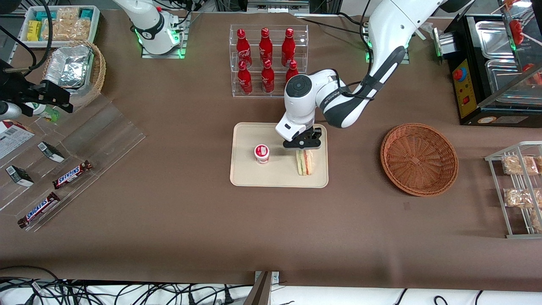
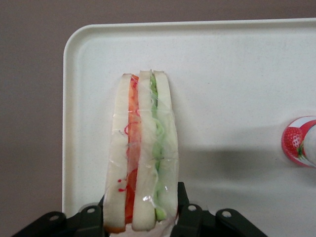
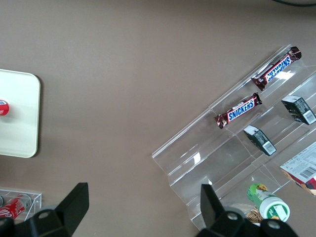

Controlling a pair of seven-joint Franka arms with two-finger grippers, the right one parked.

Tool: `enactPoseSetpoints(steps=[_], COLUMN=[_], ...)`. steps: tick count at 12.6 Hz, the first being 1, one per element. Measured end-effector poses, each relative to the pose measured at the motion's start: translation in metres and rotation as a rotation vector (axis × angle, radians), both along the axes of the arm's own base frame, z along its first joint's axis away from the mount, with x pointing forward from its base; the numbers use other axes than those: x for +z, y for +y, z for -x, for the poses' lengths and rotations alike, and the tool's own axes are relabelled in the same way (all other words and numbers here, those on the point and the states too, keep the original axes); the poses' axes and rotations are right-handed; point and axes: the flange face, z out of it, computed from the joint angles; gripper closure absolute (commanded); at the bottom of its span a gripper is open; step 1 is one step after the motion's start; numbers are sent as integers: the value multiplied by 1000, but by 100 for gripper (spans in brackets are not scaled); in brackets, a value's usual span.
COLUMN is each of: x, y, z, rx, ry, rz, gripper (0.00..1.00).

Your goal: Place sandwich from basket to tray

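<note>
Cream tray [image 1: 250, 178]: sandwich [image 1: 304, 163], end effector [image 1: 303, 149].

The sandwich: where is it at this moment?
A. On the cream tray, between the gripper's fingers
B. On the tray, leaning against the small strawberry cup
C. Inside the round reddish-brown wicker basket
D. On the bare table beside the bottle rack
A. The sandwich stands on the tray with the gripper closed on its sides; the basket holds nothing, and the strawberry cup stands apart from it.
</note>
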Motion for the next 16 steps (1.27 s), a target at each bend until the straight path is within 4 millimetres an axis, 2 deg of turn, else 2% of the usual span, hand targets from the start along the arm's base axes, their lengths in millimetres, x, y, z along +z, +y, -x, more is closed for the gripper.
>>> enactPoseSetpoints(steps=[4,7,12,14,16], x=[3,21,71,99,124], y=[0,6,17,26,44], z=[-4,-20,-39,-56,-76], rx=[9,36,116,159,176], ry=[-6,-37,-53,-42,-10], rz=[5,25,12,16,16], gripper=[0,0,0,0,0])
